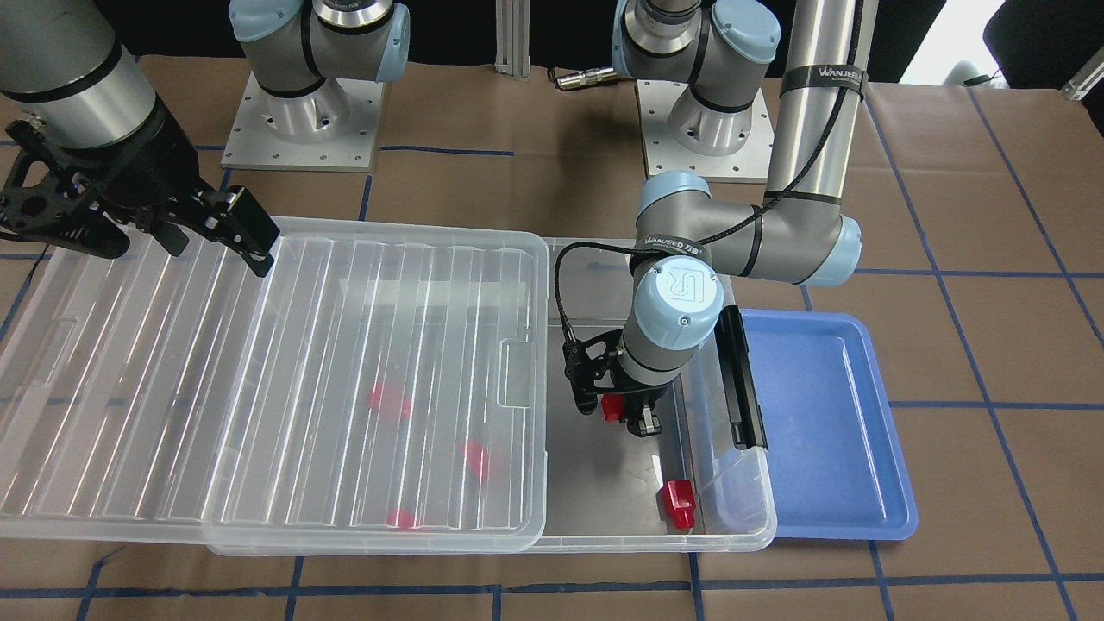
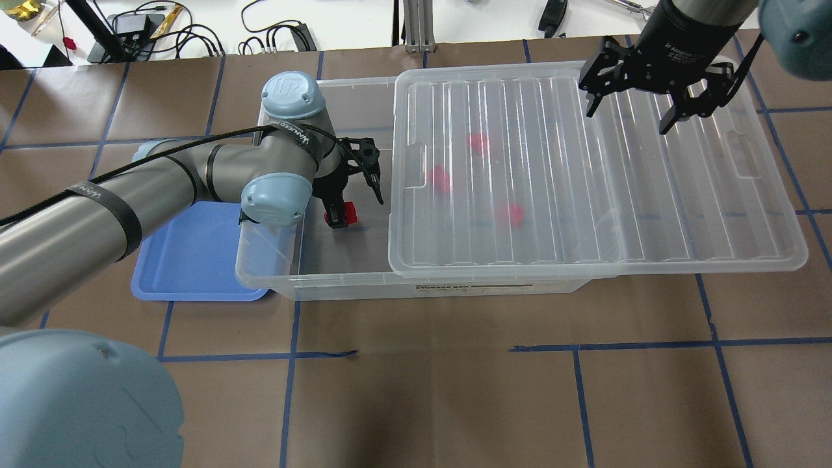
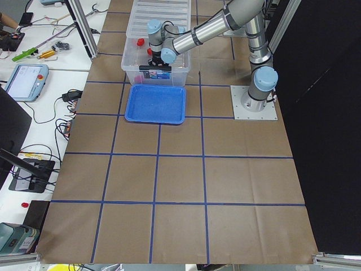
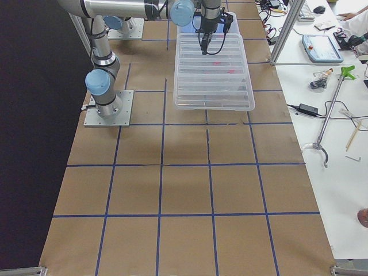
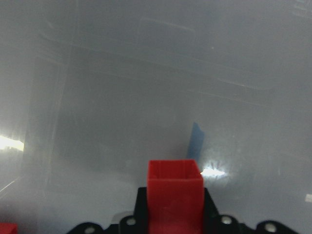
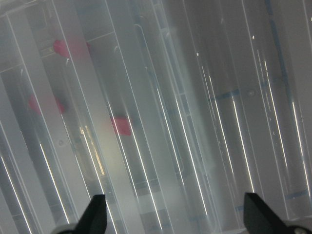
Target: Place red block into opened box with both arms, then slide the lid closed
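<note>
My left gripper [image 1: 621,414] hangs low inside the uncovered end of the clear box [image 1: 733,492], shut on a red block [image 1: 611,407]. The left wrist view shows that block [image 5: 174,187] gripped just above the box floor. A second red block [image 1: 679,503] lies loose near the box's corner. Three more show blurred under the ribbed lid [image 1: 259,388], which covers most of the box and overhangs its far end. My right gripper [image 2: 629,114] hovers open over the lid [image 2: 585,182], nothing between its fingers [image 6: 97,214].
A blue tray [image 1: 828,423] lies against the box's short end, beside the black bar latch [image 1: 742,379]. Both arm bases [image 1: 302,121] stand behind the box. Brown paper with blue tape lines covers the table [image 2: 455,390].
</note>
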`<action>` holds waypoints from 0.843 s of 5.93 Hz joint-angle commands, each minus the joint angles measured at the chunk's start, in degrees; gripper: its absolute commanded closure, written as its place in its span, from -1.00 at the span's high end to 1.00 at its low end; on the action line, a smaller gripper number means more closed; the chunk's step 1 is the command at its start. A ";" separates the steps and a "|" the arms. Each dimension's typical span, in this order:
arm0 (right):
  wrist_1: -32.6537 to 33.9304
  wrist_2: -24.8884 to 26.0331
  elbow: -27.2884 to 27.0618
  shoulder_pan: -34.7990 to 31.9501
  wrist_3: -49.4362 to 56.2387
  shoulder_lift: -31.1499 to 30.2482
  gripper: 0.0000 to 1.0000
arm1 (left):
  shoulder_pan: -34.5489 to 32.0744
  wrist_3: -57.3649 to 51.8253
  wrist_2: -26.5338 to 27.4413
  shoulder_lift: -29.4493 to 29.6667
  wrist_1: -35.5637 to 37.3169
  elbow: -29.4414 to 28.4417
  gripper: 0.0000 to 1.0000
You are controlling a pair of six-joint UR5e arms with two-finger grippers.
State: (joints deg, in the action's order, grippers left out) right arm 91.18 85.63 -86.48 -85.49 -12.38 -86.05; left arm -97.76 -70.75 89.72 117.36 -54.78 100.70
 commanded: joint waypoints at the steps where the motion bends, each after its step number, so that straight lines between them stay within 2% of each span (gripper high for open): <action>1: 0.92 0.06 0.00 0.06 0.25 0.01 1.00 | -0.06 0.34 0.28 -0.54 -0.75 -1.02 0.96; 2: 0.32 0.24 0.00 0.15 0.17 0.01 1.00 | -0.06 0.78 0.28 -1.59 -2.42 -1.73 0.97; 3: -0.12 0.15 0.08 0.15 -0.18 -0.08 1.00 | -0.32 0.87 0.28 -3.52 -9.39 -5.48 0.97; 4: 0.49 1.11 0.34 1.72 2.08 0.01 1.00 | -0.58 1.05 0.19 -6.76 -20.95 -11.35 0.97; 5: 1.10 3.03 0.00 7.39 14.54 0.01 1.00 | -1.02 1.05 0.02 -10.97 -24.20 -15.15 0.97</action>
State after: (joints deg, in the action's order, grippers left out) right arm 91.77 87.18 -86.33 -82.22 -6.55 -86.07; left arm -98.42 -69.75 89.87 110.02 -73.79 89.61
